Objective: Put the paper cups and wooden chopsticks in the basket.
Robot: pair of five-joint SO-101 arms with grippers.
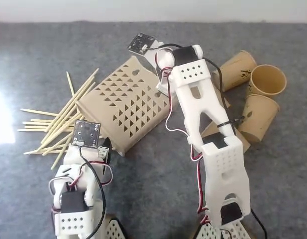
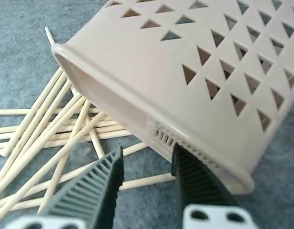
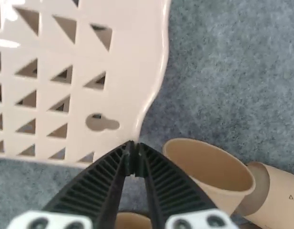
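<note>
The basket [image 1: 126, 107] is tipped over on the grey cloth [image 1: 34, 59] in the middle of the overhead frame, its wall of triangle cut-outs facing up and set at a slant. The wooden chopsticks [image 1: 53, 124] lie in a loose fan to the left of it, all on the cloth, some touching or running under the basket's left edge. The paper cups [image 1: 257, 99] sit in a huddle at the right of the frame. Most are on their sides and one shows its open mouth. None are in the basket.

The right arm stretches from the lower right up to the basket's upper right corner. From its wrist, the right gripper [image 3: 131, 145] is clenched, its ribbed jaws pinched together on the thin edge of the basket [image 3: 56, 57], with cups [image 3: 208, 169] lying just beside it. The left arm stands at the lower left, by the basket's lower left end. The left gripper [image 2: 147, 152] is spread apart and grasps nothing, one jaw in front of the rim of the basket [image 2: 185, 62] and the other over the chopsticks [image 2: 42, 138].
</note>
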